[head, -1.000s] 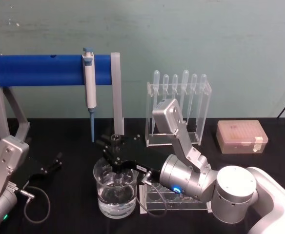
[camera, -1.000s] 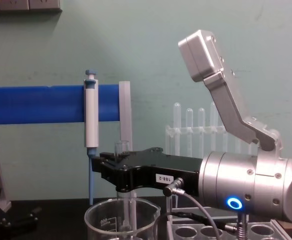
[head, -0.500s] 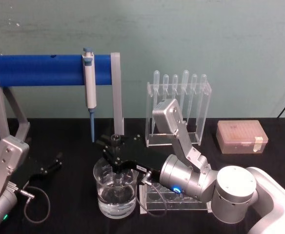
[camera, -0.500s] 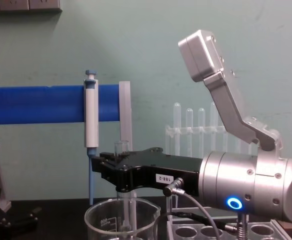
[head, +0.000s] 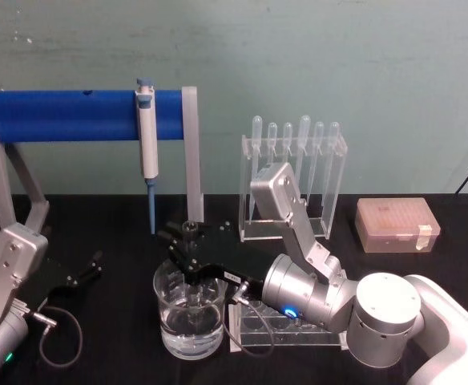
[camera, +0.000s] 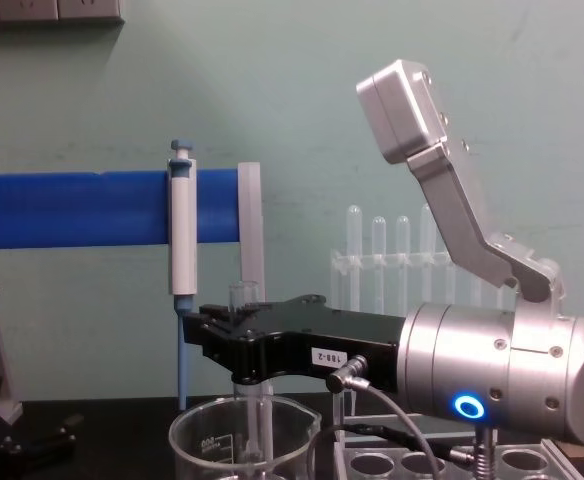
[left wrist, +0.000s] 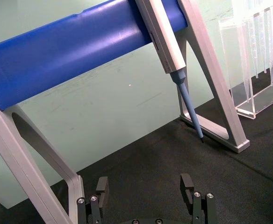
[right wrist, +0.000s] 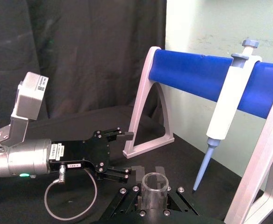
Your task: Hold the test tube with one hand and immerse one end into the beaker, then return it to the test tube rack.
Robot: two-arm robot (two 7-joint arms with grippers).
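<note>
Nothing has shifted over the last second: the right gripper (camera: 240,338) stays closed on the tube (camera: 242,294), holding it upright with its lower end down inside the beaker (head: 167,317), so the dip looks done. The rack (head: 258,329) waits at 3 o'clock from the beaker. The left gripper (left wrist: 146,193) rests open at 9 o'clock.
</note>
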